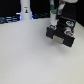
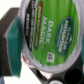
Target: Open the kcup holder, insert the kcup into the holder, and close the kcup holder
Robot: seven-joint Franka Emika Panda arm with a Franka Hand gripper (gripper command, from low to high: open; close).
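Note:
The kcup (image 2: 47, 31) fills the wrist view: a white pod with a green foil top that reads "Dark Magic", tilted and very close to the camera. A dark finger (image 2: 7, 41) with a teal pad presses against its side, so the gripper looks shut on it. In the exterior view my gripper (image 1: 53, 23) hangs just above the near left corner of the kcup holder (image 1: 61, 33), a black boxy unit at the exterior view's right. The pod itself is too small to make out there. A pale patch shows on the holder's front; whether its tray is out is too blurred to tell.
The white upright robot base (image 1: 25, 9) stands at the back, toward the exterior view's left. Dark clutter lines the table's (image 1: 30, 55) back edge. The white tabletop spreads across the front and the exterior view's left.

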